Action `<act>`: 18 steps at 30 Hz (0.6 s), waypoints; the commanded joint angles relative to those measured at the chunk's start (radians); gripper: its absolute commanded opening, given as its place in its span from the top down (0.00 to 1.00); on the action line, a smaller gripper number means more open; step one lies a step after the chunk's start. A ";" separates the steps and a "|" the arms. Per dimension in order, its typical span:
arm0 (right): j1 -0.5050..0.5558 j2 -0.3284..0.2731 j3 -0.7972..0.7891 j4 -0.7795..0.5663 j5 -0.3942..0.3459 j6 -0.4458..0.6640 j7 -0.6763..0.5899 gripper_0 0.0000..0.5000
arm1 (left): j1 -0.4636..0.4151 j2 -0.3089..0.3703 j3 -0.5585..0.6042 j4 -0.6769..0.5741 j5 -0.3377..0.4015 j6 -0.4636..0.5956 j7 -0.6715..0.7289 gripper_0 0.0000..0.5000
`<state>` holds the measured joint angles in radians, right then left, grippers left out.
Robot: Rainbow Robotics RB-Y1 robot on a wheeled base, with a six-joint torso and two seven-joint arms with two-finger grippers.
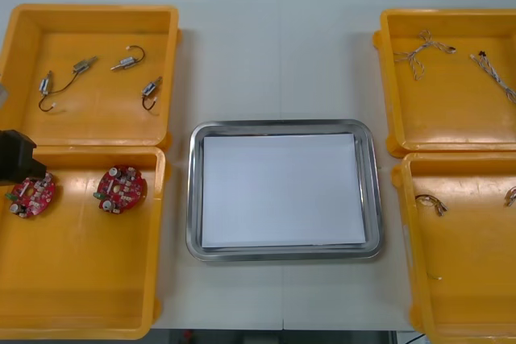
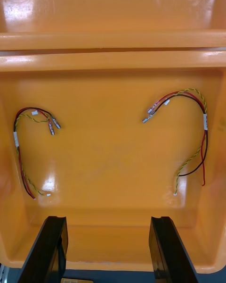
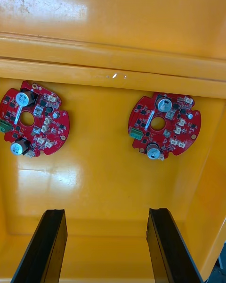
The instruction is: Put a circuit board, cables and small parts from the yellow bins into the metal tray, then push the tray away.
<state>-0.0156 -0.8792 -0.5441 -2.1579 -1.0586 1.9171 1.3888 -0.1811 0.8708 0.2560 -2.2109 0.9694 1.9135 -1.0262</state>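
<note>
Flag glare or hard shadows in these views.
Left wrist view: glare patches on the board bin beyond the open left gripper, near the boards. Right wrist view: glints on the cable bin beyond the open right gripper. Front view: even light, shiny tray rim, no hard shadows.

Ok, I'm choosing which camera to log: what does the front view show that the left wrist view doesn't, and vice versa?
The front view adds the metal tray, white inside, small metal parts in the far left bin and cables in the right bins. The left wrist view adds the left gripper with fingers open, poised over the near left bin. Both share that bin's two red circuit boards, lying apart.
</note>
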 commanded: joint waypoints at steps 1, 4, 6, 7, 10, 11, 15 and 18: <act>0.013 -0.043 -0.033 -0.008 -0.006 0.003 -0.045 0.00 | -0.028 0.043 0.029 -0.004 -0.004 0.006 -0.081 0.00; 0.013 -0.043 -0.033 -0.008 -0.006 0.003 -0.045 0.00 | -0.028 0.043 0.029 -0.004 -0.004 0.006 -0.081 0.00; 0.013 -0.043 -0.033 -0.008 -0.006 0.003 -0.045 0.00 | -0.028 0.043 0.029 -0.004 -0.004 0.006 -0.081 0.00; 0.013 -0.043 -0.033 -0.008 -0.006 0.003 -0.045 0.00 | -0.028 0.043 0.029 -0.004 -0.004 0.006 -0.081 0.00; 0.013 -0.043 -0.033 -0.008 -0.006 0.003 -0.045 0.00 | -0.028 0.043 0.029 -0.004 -0.004 0.006 -0.081 0.00; 0.013 -0.043 -0.033 -0.008 -0.006 0.003 -0.045 0.00 | -0.028 0.043 0.029 -0.004 -0.004 0.006 -0.081 0.00; 0.013 -0.043 -0.033 -0.008 -0.006 0.003 -0.045 0.00 | -0.028 0.043 0.029 -0.004 -0.004 0.006 -0.081 0.00; 0.013 -0.043 -0.033 -0.008 -0.006 0.003 -0.045 0.00 | -0.028 0.043 0.029 -0.004 -0.004 0.006 -0.081 0.00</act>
<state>-0.0156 -0.8792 -0.5441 -2.1579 -1.0586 1.9171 1.3888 -0.1811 0.8708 0.2560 -2.2109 0.9694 1.9135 -1.0262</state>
